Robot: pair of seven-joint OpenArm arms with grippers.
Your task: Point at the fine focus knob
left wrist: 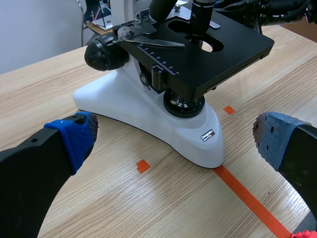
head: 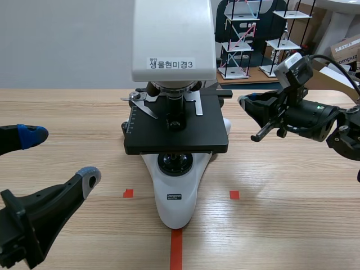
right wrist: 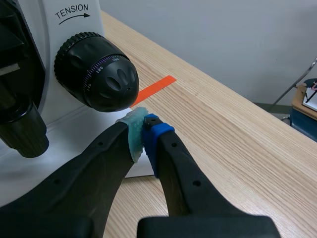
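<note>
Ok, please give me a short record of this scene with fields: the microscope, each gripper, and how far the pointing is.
object: white microscope with black stage, standing on the wooden table
target: fine focus knob, on the microscope's side toward the right arm
right gripper: shut, tips just beside the knob; contact cannot be told
left gripper: open, low, near the microscope's base, holding nothing
task state: pointing looks in place

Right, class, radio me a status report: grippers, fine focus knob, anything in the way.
Left gripper open, off the microscope. Right gripper shut, tips beside fine focus knob, contact unclear. Nothing between them.
</note>
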